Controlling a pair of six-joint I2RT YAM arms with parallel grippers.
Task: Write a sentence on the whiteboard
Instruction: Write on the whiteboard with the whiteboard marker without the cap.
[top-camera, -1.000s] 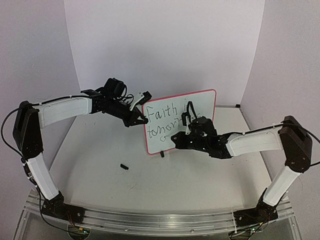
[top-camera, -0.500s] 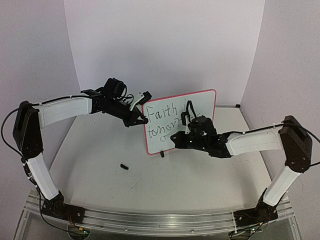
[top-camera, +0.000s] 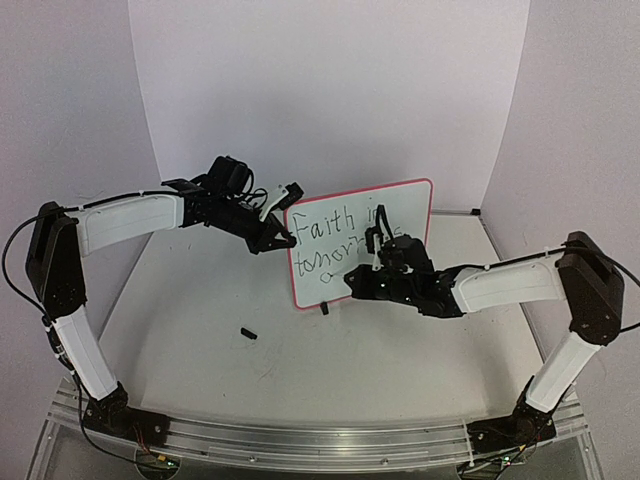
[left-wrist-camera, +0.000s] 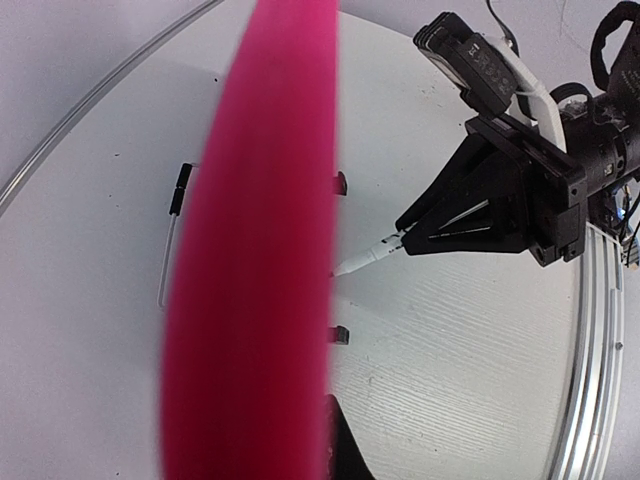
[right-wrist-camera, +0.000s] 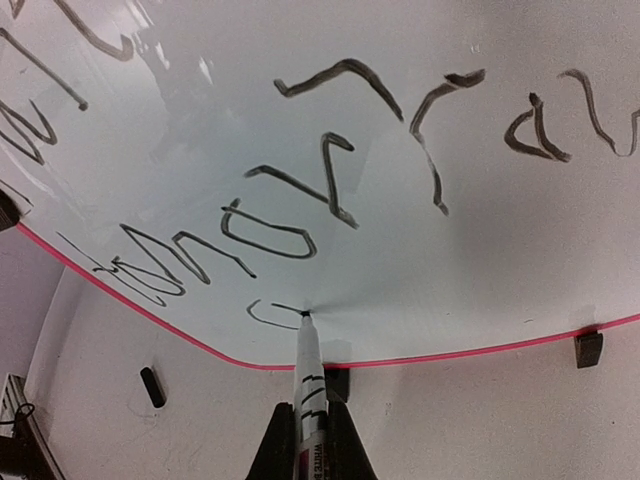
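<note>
The right tool (right-wrist-camera: 310, 445) is clamped narrow around a white marker (right-wrist-camera: 308, 385). The marker's dark tip touches the whiteboard (top-camera: 408, 208) straight ahead of this tool, low on the writing face and just above the red-pink bottom frame. A short curved stroke lies just left of the tip. The sentence (top-camera: 325, 230), in thin dark handwriting, spreads above the tip and to both sides. The left tool (top-camera: 283, 240) is closed on the board's left edge, and the board stands on the worktop (top-camera: 300, 380). A small black piece (top-camera: 249, 333) lies on the worktop nearer the arm bases than the left tool, apart from the board.
</note>
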